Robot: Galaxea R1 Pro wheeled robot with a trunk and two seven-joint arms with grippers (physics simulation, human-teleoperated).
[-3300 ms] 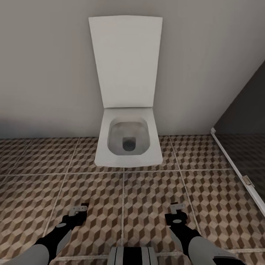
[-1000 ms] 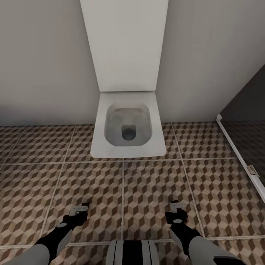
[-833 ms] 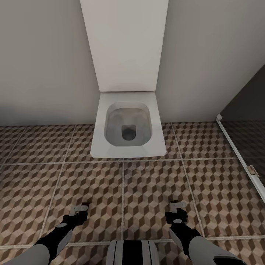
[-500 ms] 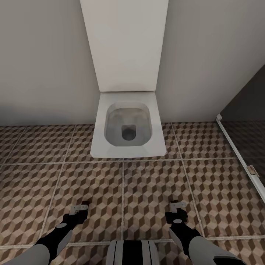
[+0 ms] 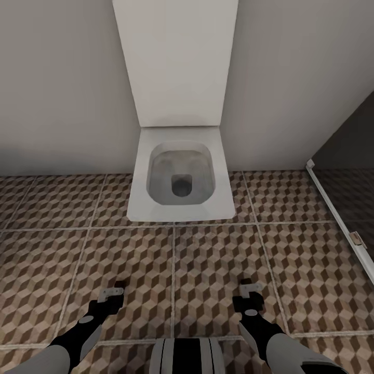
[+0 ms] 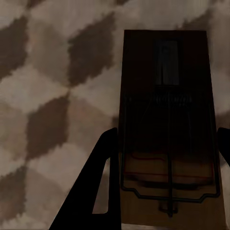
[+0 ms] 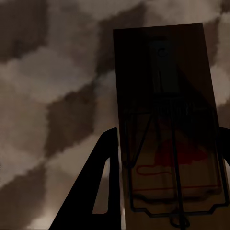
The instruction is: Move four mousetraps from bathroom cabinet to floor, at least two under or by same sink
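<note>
While wrist views show clamped mousetraps (image 6: 165, 129), head view toilet (image 5: 181, 176).

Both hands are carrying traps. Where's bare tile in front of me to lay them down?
Bare floor runs from the toilet rim back to the left hand and right hand, each shut on a mousetrap. More tile lies left of the toilet. Tighter on the right, by the dark glass partition.
</note>
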